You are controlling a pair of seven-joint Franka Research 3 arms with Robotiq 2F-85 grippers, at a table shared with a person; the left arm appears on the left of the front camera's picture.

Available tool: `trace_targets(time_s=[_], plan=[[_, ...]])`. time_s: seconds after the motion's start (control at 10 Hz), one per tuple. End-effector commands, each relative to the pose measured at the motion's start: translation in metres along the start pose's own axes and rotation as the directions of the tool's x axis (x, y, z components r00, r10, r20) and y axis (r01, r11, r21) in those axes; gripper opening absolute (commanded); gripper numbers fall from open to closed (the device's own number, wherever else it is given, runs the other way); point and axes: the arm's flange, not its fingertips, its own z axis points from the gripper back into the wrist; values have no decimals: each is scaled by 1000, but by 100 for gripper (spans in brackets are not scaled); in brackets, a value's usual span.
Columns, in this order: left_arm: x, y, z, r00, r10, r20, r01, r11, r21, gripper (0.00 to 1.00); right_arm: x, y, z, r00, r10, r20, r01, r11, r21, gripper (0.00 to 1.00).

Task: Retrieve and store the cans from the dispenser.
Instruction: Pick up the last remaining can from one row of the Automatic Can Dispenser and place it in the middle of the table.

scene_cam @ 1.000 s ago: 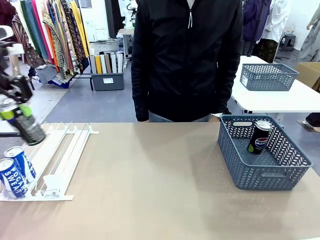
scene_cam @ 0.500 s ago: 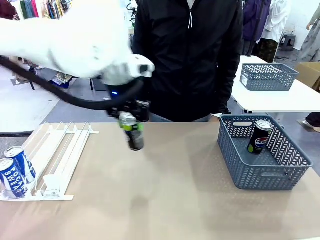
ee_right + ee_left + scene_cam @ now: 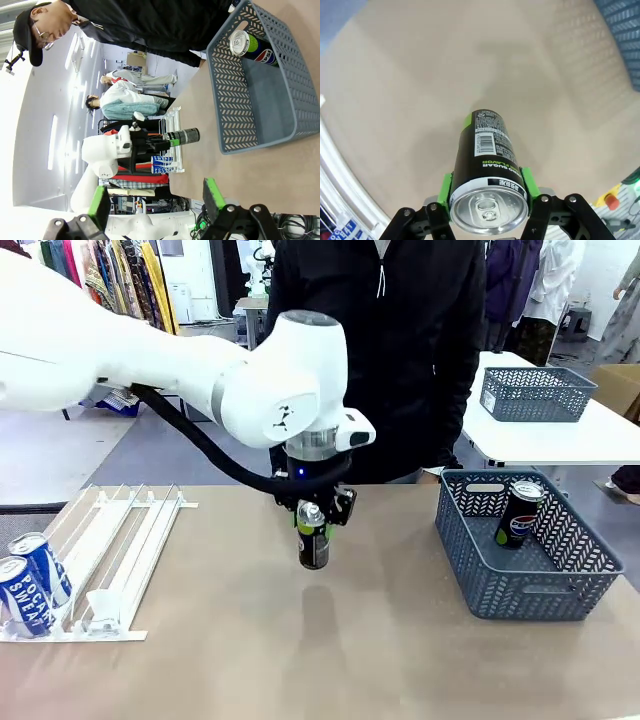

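Left gripper: your left gripper (image 3: 313, 524) hangs over the middle of the desk (image 3: 300, 670), fingers pointing down and clamped on the black can just under its silver top; in the wrist view one green pad (image 3: 445, 186) presses each side of the can
Held can: the black can (image 3: 313, 545), with a green band and a barcode panel, hangs upright and clear of the desk surface, with a faint shadow on the desk below it; it sits between the dispenser and the basket
Right gripper: your right gripper (image 3: 156, 209) stands spread wide, with nothing between its green pads
Dispenser: the dispenser (image 3: 135, 525) lies along the left edge of the desk, its low end toward the near left corner
Dispenser stock: two Pocari Sweat cans rest at the low end in the leftmost lane, the nearer blue can (image 3: 22, 597) just in front of the farther blue can (image 3: 45, 565), both tilted with the slope; you will find a clear stopper (image 3: 102, 606) at the foot of the lane to their right
Basket: the grey basket (image 3: 520, 592) stands at the right edge of the desk, well apart from the held can
Basket contents: a second black can (image 3: 519, 517) with a round red, white and blue logo leans tilted against the far wall of the basket
Person: a person in a black jacket (image 3: 380, 360) stands at the far edge of the desk, directly behind the left gripper, arms down at the sides
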Motion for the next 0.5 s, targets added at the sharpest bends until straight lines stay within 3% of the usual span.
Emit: trace_targets(time_s=[0.0, 0.4], plan=[[5, 4, 1, 999, 6, -31, -5, 1000, 21, 0, 1, 2, 0, 1000, 23, 9, -24, 999, 23, 100], [5, 2, -22, 997, -13, -70, 11, 1000, -22, 0, 1, 2, 0, 1000, 23, 9, -24, 999, 23, 100]])
